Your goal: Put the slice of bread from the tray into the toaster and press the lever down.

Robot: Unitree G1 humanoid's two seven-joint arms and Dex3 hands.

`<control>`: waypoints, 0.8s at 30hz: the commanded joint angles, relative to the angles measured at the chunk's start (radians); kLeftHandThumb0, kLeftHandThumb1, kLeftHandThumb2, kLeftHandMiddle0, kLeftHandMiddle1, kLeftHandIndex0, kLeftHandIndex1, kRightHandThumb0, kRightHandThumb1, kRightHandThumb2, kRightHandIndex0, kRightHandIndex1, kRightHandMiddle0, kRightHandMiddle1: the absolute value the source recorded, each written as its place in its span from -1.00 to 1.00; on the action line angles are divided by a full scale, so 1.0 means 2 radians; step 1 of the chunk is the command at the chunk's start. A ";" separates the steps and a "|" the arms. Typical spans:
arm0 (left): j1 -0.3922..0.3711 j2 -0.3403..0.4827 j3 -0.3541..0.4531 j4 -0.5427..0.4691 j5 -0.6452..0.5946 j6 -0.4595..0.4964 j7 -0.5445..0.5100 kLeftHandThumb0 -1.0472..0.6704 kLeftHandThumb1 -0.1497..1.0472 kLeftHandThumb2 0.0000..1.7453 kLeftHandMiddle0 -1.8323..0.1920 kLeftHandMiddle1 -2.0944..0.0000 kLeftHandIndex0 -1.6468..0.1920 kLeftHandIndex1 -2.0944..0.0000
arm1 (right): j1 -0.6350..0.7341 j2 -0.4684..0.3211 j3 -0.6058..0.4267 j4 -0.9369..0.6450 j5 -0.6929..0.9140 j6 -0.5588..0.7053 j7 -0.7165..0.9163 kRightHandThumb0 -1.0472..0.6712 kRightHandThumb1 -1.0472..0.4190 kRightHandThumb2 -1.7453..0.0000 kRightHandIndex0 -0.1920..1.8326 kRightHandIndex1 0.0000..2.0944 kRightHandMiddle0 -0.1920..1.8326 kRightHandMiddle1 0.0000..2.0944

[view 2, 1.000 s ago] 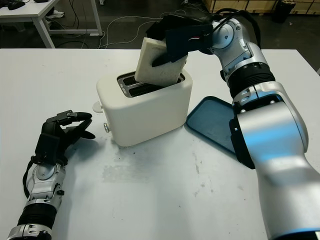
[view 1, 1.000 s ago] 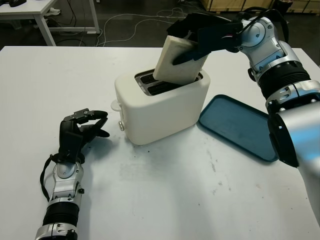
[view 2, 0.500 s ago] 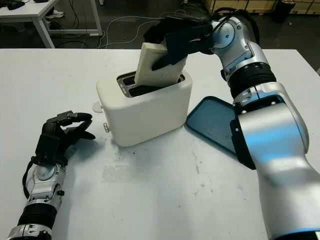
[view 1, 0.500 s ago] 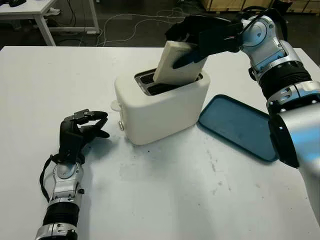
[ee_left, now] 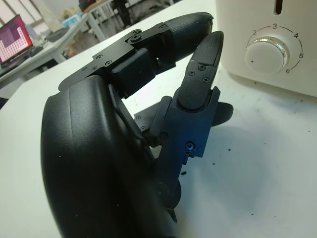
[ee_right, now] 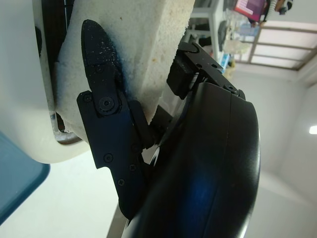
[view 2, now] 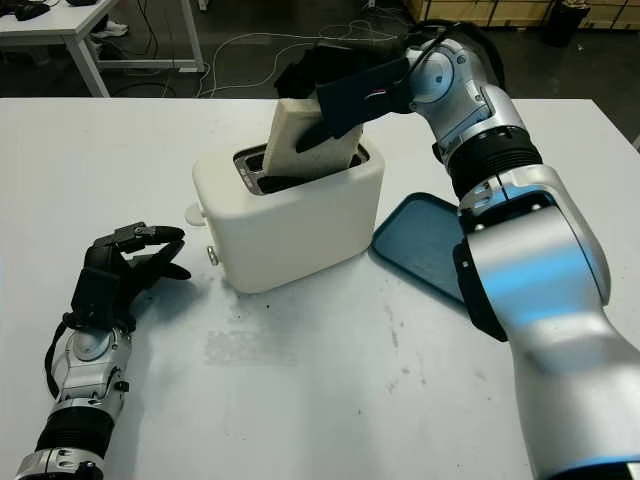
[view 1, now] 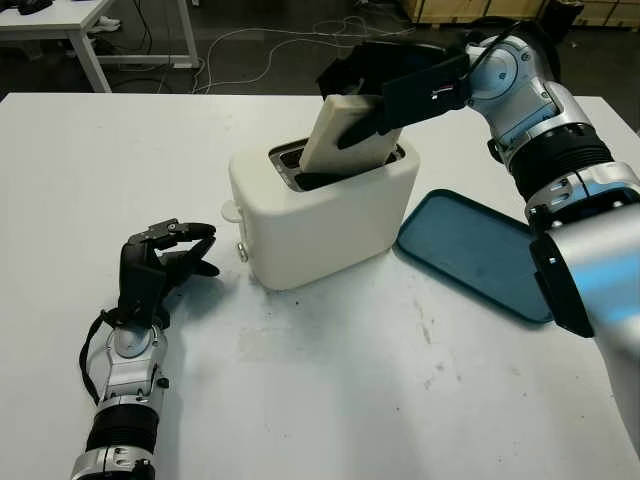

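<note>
1. Right robot hand (view 1: 385,85) clamped on the slice of bread (view 1: 338,135) above the toaster (view 1: 325,205) — one finger (ee_right: 101,94) flat across the broad face, the rest behind it. Slice tilted, lower edge already inside the nearer slot (view 1: 330,178), upper part leaning toward the right end.

2. Risk of jamming: with that lean, the lower corner could catch on the slot wall or on the guide inside and stop partway. Pushing harder then would likely crumple or tear the soft slice, not seat it.

3. Risk of a snagged finger: the front finger reaches low on the slice, close to the slot rim. Lowering further without letting go could wedge it between slice and rim, or lift the slice back out on withdrawal.

4. Risk of shifting the toaster: a sideways push from the tilted slice could slide the light white body over the surface (view 1: 330,400), toward the blue tray (view 1: 470,255) lying just beside it or away from the waiting arm.

5. Left robot hand (view 1: 160,265) near the toaster's left end, low over the surface, fingers curled and holding nothing — dial (ee_left: 266,53) close in front of it. Lever (view 1: 231,211) not yet pressed; probably a job for this hand, and pressing before the slice has dropped fully would likely leave the carriage unlatched.
</note>
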 commanded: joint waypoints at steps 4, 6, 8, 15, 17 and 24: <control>-0.001 -0.001 0.000 0.003 0.001 -0.006 0.001 -1.00 0.72 -1.00 -0.70 0.49 -0.68 0.50 | 0.015 0.008 0.015 0.002 -0.015 -0.011 0.006 -0.44 -0.83 0.71 0.24 0.66 0.07 0.67; 0.000 -0.003 0.001 0.001 -0.003 -0.006 -0.001 -1.00 0.70 -1.00 -0.70 0.49 -0.68 0.50 | 0.014 0.007 0.018 0.003 -0.015 -0.014 0.009 -0.42 -0.83 0.71 0.24 0.67 0.07 0.67; -0.001 -0.001 0.000 0.002 0.001 -0.010 0.001 -1.00 0.70 -1.00 -0.70 0.48 -0.68 0.50 | 0.012 0.006 0.019 0.004 -0.014 -0.017 0.016 -0.41 -0.83 0.71 0.24 0.67 0.06 0.67; -0.001 -0.003 0.001 0.002 -0.002 -0.007 0.000 -1.00 0.71 -1.00 -0.71 0.48 -0.69 0.49 | 0.002 -0.001 0.027 0.000 -0.022 -0.003 0.018 -0.45 -0.83 0.71 0.28 0.67 0.09 0.67; 0.000 -0.002 0.000 -0.001 0.000 -0.002 0.001 -1.00 0.71 -1.00 -0.71 0.49 -0.69 0.49 | 0.000 -0.003 0.025 0.000 -0.017 -0.005 0.023 -0.44 -0.83 0.71 0.29 0.67 0.09 0.67; -0.002 -0.002 0.001 0.004 0.000 -0.007 0.002 -1.00 0.72 -1.00 -0.70 0.48 -0.68 0.49 | -0.016 -0.010 0.014 -0.001 -0.010 0.001 0.036 -0.43 -0.83 0.74 0.29 0.67 0.09 0.67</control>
